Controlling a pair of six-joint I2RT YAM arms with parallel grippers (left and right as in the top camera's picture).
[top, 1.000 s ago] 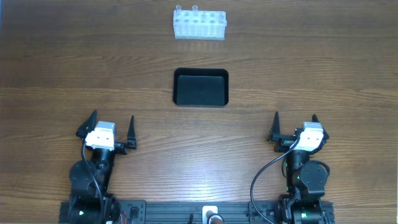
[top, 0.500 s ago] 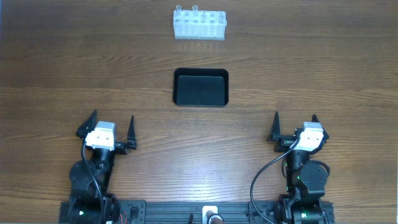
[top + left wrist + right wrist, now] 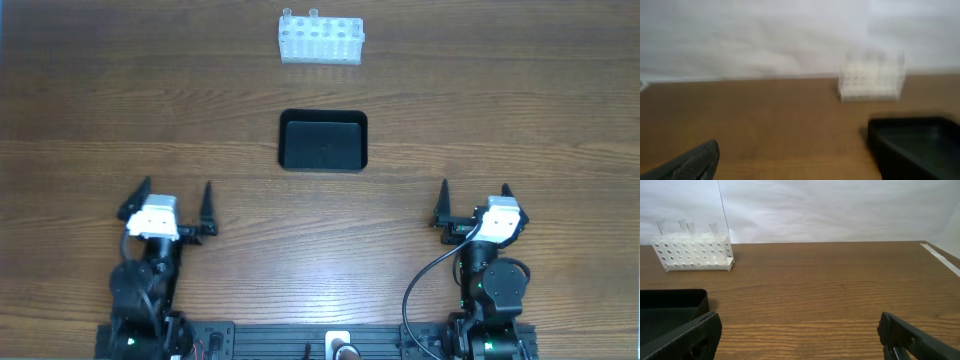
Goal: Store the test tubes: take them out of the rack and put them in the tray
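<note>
Hovering near their bases, the left claw point(image 3: 177, 184) and right claw point(image 3: 475, 186) are both standing spread and gripping nothing, likely ready to take a tube. The tubes point(image 3: 288, 14) are standing upright in the rack point(image 3: 320, 40) at the desk's point(image 3: 500, 90) far side. The tray point(image 3: 323, 141) is lying between rack and arms, probably to shorten each carry, and is holding nothing yet.

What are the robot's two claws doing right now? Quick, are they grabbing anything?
Left gripper: open, holding nothing.
Right gripper: open, holding nothing.
</note>
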